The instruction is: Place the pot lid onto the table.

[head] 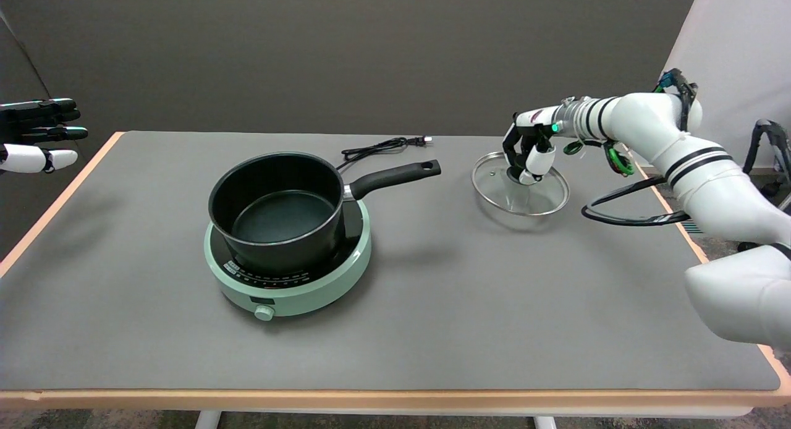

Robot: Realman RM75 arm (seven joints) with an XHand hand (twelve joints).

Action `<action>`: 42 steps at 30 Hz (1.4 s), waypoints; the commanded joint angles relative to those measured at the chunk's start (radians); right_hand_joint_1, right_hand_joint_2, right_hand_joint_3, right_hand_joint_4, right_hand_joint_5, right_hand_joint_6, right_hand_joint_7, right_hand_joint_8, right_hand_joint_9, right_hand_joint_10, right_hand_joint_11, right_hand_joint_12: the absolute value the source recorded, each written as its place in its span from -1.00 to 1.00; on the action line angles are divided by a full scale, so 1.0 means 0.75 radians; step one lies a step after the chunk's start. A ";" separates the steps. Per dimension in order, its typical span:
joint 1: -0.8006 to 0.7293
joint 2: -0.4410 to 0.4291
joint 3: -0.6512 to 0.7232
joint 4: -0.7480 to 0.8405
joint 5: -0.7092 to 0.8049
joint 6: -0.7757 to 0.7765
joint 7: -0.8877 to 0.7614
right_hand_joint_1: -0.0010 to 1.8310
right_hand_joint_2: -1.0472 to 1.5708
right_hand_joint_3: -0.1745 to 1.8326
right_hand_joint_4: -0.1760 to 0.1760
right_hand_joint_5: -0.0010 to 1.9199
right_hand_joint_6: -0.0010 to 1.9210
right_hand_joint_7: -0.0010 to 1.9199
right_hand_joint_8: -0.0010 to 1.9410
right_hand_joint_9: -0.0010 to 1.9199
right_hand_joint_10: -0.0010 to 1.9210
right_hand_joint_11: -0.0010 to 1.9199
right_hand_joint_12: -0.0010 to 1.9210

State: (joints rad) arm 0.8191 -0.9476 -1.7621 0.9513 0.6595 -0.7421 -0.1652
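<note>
Single head view, looking down across table (469,330).

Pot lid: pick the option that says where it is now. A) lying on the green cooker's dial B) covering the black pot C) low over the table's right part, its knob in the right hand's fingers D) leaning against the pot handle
C: the glass pot lid sits low at the table's right side, its knob gripped by the right hand, well away from the uncovered black pot.

Even, diffuse light falls from overhead, bright enough to show everything sharply. Soft, faint shadows lie on the grey tabletop (432,305) beside the cooker (290,287) and beneath the glass lid (520,191), whose rim catches small glints. The dark backdrop stays dim; focus is crisp throughout.
</note>
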 commanded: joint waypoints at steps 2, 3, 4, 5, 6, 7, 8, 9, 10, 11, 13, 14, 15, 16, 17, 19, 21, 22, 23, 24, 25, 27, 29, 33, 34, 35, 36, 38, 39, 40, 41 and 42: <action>0.047 -0.089 -0.012 -0.164 -0.044 0.082 -0.002 0.49 0.45 -0.25 1.00 -0.28 0.33 -0.04 0.30 -0.12 0.51 -0.30 0.60; 0.049 -0.091 -0.012 -0.166 -0.052 0.082 -0.002 0.49 0.45 -0.25 1.00 -0.28 0.34 -0.04 0.30 -0.12 0.51 -0.30 0.60; 0.049 -0.091 -0.012 -0.166 -0.054 0.082 -0.002 0.49 0.45 -0.25 1.00 -0.28 0.33 -0.04 0.30 -0.12 0.51 -0.30 0.60; 0.050 -0.091 -0.012 -0.166 -0.055 0.082 -0.002 0.49 0.45 -0.25 1.00 -0.28 0.33 -0.04 0.30 -0.12 0.51 -0.30 0.60; 0.050 -0.091 -0.012 -0.165 -0.056 0.083 -0.002 0.49 0.45 -0.25 1.00 -0.28 0.33 -0.04 0.30 -0.12 0.51 -0.30 0.60; 0.050 -0.091 -0.012 -0.163 -0.061 0.083 -0.002 0.49 0.45 -0.25 1.00 -0.28 0.33 -0.04 0.30 -0.12 0.51 -0.30 0.59; 0.050 -0.093 -0.012 -0.162 -0.065 0.083 -0.002 0.49 0.45 -0.25 1.00 -0.28 0.33 -0.04 0.30 -0.12 0.51 -0.30 0.59; 0.050 -0.093 -0.012 -0.160 -0.068 0.084 -0.002 0.49 0.45 -0.25 1.00 -0.28 0.33 -0.04 0.30 -0.12 0.51 -0.30 0.59; 0.050 -0.093 -0.012 -0.158 -0.068 0.086 -0.002 0.49 0.45 -0.25 1.00 -0.28 0.33 -0.04 0.30 -0.12 0.51 -0.30 0.59; 0.050 -0.093 -0.012 -0.157 -0.068 0.088 -0.002 0.49 0.45 -0.25 1.00 -0.28 0.33 -0.04 0.30 -0.12 0.51 -0.30 0.59; 0.049 -0.093 -0.012 -0.155 -0.068 0.089 -0.002 0.49 0.45 -0.25 1.00 -0.29 0.34 -0.04 0.30 -0.12 0.52 -0.31 0.60; 0.049 -0.093 -0.012 -0.155 -0.068 0.089 -0.002 0.49 0.46 -0.25 1.00 -0.29 0.34 -0.05 0.31 -0.13 0.52 -0.31 0.62; 0.049 -0.093 -0.013 -0.154 -0.065 0.086 -0.002 0.49 0.46 -0.25 1.00 -0.30 0.35 -0.05 0.32 -0.13 0.53 -0.33 0.64; 0.049 -0.093 -0.019 -0.153 -0.062 0.083 -0.002 0.48 0.46 -0.24 1.00 -0.31 0.35 -0.06 0.33 -0.14 0.55 -0.34 0.67; 0.049 -0.092 -0.023 -0.152 -0.062 0.083 -0.002 0.48 0.46 -0.24 1.00 -0.30 0.30 -0.07 0.34 -0.15 0.57 -0.39 0.77; 0.049 -0.091 -0.027 -0.149 -0.062 0.082 -0.002 0.47 0.49 -0.30 1.00 -0.30 0.18 -0.09 0.35 -0.17 0.56 -0.47 0.83; 0.044 -0.091 -0.027 -0.145 -0.061 0.084 -0.002 0.47 0.52 -0.37 1.00 -0.33 0.14 -0.09 0.33 -0.21 0.57 -0.51 0.87; 0.043 -0.091 -0.027 -0.145 -0.060 0.085 -0.002 0.47 0.53 -0.40 1.00 -0.32 0.10 -0.10 0.33 -0.22 0.56 -0.53 0.88; 0.043 -0.091 -0.027 -0.143 -0.059 0.085 -0.002 0.47 0.54 -0.42 1.00 -0.31 0.07 -0.11 0.33 -0.22 0.55 -0.56 0.89; 0.041 -0.091 -0.027 -0.143 -0.059 0.086 -0.002 0.47 0.55 -0.43 1.00 -0.31 0.04 -0.11 0.33 -0.23 0.54 -0.59 0.89; 0.041 -0.091 -0.027 -0.143 -0.059 0.087 -0.002 0.47 0.55 -0.44 1.00 -0.31 0.02 -0.11 0.33 -0.24 0.54 -0.61 0.89; 0.039 -0.091 -0.027 -0.143 -0.059 0.089 -0.002 0.47 0.56 -0.45 1.00 -0.31 0.01 -0.12 0.33 -0.24 0.53 -0.61 0.89; 0.039 -0.091 -0.027 -0.143 -0.058 0.089 -0.002 0.47 0.56 -0.46 1.00 -0.31 0.00 -0.12 0.33 -0.25 0.52 -0.62 0.89; 0.037 -0.091 -0.027 -0.143 -0.057 0.089 -0.002 0.46 0.56 -0.47 1.00 -0.31 -0.01 -0.12 0.33 -0.26 0.52 -0.63 0.89; 0.037 -0.091 -0.027 -0.143 -0.057 0.089 -0.002 0.46 0.56 -0.47 1.00 -0.31 -0.01 -0.12 0.33 -0.26 0.52 -0.63 0.89; 0.036 -0.091 -0.027 -0.143 -0.057 0.089 -0.002 0.46 0.57 -0.47 1.00 -0.31 -0.01 -0.12 0.33 -0.26 0.52 -0.63 0.89; 0.036 -0.091 -0.027 -0.143 -0.057 0.089 -0.002 0.46 0.57 -0.47 1.00 -0.31 -0.02 -0.12 0.33 -0.26 0.51 -0.64 0.89; 0.036 -0.093 -0.027 -0.143 -0.057 0.089 -0.002 0.46 0.57 -0.47 1.00 -0.31 -0.02 -0.12 0.33 -0.26 0.51 -0.65 0.89; 0.036 -0.093 -0.027 -0.143 -0.057 0.089 -0.002 0.46 0.57 -0.47 1.00 -0.31 -0.02 -0.12 0.33 -0.27 0.51 -0.66 0.89; 0.035 -0.093 -0.027 -0.143 -0.057 0.089 -0.002 0.46 0.57 -0.47 1.00 -0.31 -0.02 -0.12 0.34 -0.27 0.51 -0.66 0.89; 0.034 -0.095 -0.027 -0.143 -0.057 0.089 -0.002 0.46 0.57 -0.47 1.00 -0.31 -0.02 -0.13 0.34 -0.27 0.51 -0.67 0.89; 0.034 -0.095 -0.027 -0.143 -0.057 0.089 -0.002 0.46 0.57 -0.48 1.00 -0.31 -0.02 -0.13 0.34 -0.27 0.51 -0.67 0.89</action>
State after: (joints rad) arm 0.8483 -1.0140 -1.7799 0.8455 0.6169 -0.6794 -0.1663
